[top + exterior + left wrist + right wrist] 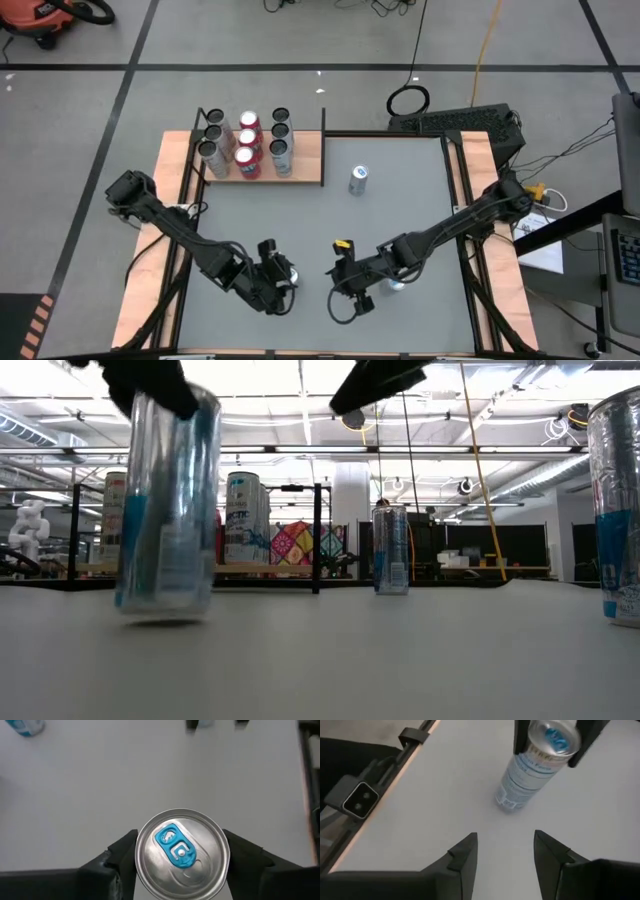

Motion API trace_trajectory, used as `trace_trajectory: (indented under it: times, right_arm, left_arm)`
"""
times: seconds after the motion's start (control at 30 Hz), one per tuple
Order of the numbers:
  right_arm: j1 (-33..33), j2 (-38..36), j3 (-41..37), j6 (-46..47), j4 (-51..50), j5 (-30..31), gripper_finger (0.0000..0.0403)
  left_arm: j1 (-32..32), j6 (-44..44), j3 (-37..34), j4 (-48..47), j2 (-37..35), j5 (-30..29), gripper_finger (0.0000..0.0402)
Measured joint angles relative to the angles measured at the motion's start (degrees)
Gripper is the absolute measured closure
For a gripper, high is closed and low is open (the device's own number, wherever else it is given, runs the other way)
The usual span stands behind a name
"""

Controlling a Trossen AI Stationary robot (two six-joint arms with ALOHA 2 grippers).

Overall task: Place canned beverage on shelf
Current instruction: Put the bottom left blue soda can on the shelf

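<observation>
My left gripper (283,272) is shut on a silver can with a blue tab (182,852), near the table's near edge, left of centre. The can also shows in the low view (165,500) and the right wrist view (535,767). My right gripper (505,840) is open and empty just to the right of it (340,272). The wooden shelf (305,165) stands at the table's far left and holds several silver and red cans (247,145). One can (358,179) stands on the table right of the shelf, and another (393,287) stands beside my right arm. My left gripper pinches the can's wall just below its top rim (137,855) between its two fingers, one on each side. The fingers come from above, pointing down. The can stands slightly tilted; whether its base (160,610) touches the table or hangs just above it, I cannot tell.
Black posts (323,120) stand at the shelf's corners. Narrow wooden strips (470,200) run along the table's sides. The middle of the grey tabletop (300,215) between the grippers and the shelf is bare.
</observation>
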Motion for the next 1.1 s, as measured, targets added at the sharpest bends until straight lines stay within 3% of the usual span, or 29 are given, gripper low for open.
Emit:
trace_trajectory:
  times: [0.1,0.33,0.43,0.6,0.87,1.1]
  right_arm:
    - [0.0,1.7,0.0,0.3,3.1,2.1,0.0275]
    - [0.1,4.2,0.0,6.5,6.9,16.6,0.0273]
    - [0.1,4.2,0.0,10.7,5.9,17.9,0.0261]
    - [0.0,4.4,0.0,11.0,8.2,19.9,0.0203]
    - [-0.7,4.3,0.0,10.5,10.2,29.1,0.0084]
    - [-3.9,4.3,0.0,10.5,11.0,30.2,0.0059]
  left_arm:
    - [0.0,-0.1,1.2,0.3,-0.2,-1.2,0.0187]
    - [0.3,-6.3,5.0,-3.7,-0.4,-10.4,0.0169]
    - [1.0,-9.5,5.5,-3.7,-0.3,-13.1,0.0168]
    - [3.3,-15.4,5.6,-3.8,-0.4,-15.5,0.017]
    - [6.0,-19.5,5.6,-1.2,-0.4,-16.9,0.017]
    - [7.3,-19.5,5.6,3.7,-0.4,-21.1,0.017]
